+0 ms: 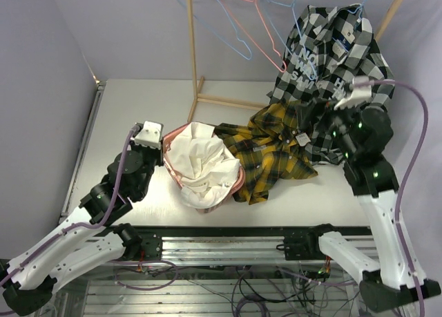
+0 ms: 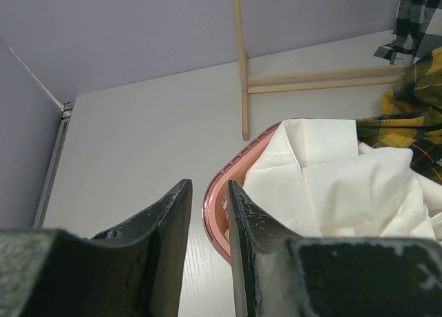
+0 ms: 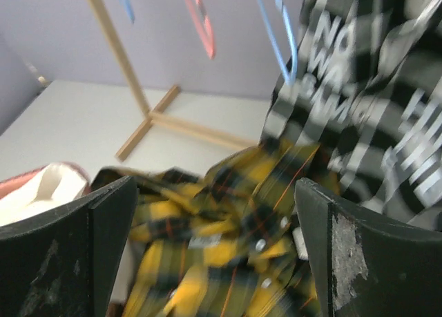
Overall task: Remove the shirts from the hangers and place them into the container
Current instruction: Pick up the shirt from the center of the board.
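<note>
Splayed wide at the right fingers, clamping nothing. Hovering over the yellow-and-black plaid shirt, which shows through the gap lower down. Probably poised this way to drop onto a fold of it.

Set narrow at the left fingers, with only a slim empty slot. Aimed at the near left rim of the container, likely to steady the basket or just to wait clear of the other arm.

Stuffed past that rim already with the plain white shirt.

Find the plaid sprawled on the table just right of the basket, one edge against its right rim and the bulk outside. Looks too spread to go in without bunching, so calls for a lift and a push inward.

Further back, see the black-and-white checked shirt draped from the wooden rack, apparently on a light blue hanger, not yet freed. Hanging bare alongside: another blue hanger and the pink-red hanger.

No sign of the dark pinstriped shirt, perhaps buried under the white.
</note>
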`<state>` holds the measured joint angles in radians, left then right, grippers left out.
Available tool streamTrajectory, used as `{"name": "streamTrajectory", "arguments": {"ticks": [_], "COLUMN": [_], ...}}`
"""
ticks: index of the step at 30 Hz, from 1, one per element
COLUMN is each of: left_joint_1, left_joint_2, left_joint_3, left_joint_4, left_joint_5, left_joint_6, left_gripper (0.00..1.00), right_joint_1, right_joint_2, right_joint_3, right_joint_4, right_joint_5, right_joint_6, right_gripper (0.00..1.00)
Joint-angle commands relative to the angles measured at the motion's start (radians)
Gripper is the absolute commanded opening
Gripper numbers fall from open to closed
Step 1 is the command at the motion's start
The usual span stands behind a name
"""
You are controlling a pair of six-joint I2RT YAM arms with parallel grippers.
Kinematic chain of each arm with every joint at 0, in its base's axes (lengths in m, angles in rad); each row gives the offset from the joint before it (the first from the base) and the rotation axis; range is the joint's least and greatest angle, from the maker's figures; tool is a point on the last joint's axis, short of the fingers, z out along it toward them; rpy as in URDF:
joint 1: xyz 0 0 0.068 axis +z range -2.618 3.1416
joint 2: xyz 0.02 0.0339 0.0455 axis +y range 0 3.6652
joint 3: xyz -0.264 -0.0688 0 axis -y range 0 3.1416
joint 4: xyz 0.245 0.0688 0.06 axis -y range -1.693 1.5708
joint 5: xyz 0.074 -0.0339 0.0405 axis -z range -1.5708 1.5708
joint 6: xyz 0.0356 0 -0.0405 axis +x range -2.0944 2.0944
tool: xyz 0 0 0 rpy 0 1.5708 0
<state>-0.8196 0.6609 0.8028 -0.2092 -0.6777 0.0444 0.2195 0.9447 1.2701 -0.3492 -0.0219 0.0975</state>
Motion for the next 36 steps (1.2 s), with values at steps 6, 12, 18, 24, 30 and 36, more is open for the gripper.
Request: {"name": "streamTrajectory", "arguments": {"ticks": [6, 12, 18, 24, 30, 36], "left_joint_1": [0.012, 0.013, 0.015, 0.018, 0.017, 0.019], "left_joint_2": [-0.009, 0.014, 0.024, 0.035, 0.041, 0.056], "left_joint_3": [-0.003, 0.011, 0.01, 0.015, 0.014, 0.019], "left_joint_4": [0.011, 0.005, 0.007, -0.002, -0.003, -0.006], "left_joint_5": [-0.02, 0.002, 0.004, 0.008, 0.01, 0.015], "left_joint_6": [-0.05, -0.052, -0.047, -0.051, -0.05, -0.048], "left_gripper": [0.38, 0.38, 0.38, 0.38, 0.38, 0.38], "right_joint_1": [-0.002, -0.003, -0.002, -0.002, 0.001, 0.023], "right_joint_2": [-0.101, 0.012, 0.107, 0.208, 0.279, 0.403], "right_joint_3": [-0.44, -0.536, -0.587, -0.648, -0.694, -0.631], "right_joint_4": [-0.036, 0.066, 0.128, 0.196, 0.348, 0.411], "right_joint_5": [-0.165, -0.161, -0.127, -0.148, -0.177, -0.188], "right_joint_6": [0.265, 0.388, 0.414, 0.402, 0.418, 0.424], "right_gripper": [1.0, 1.0, 1.0, 1.0, 1.0, 1.0]}}
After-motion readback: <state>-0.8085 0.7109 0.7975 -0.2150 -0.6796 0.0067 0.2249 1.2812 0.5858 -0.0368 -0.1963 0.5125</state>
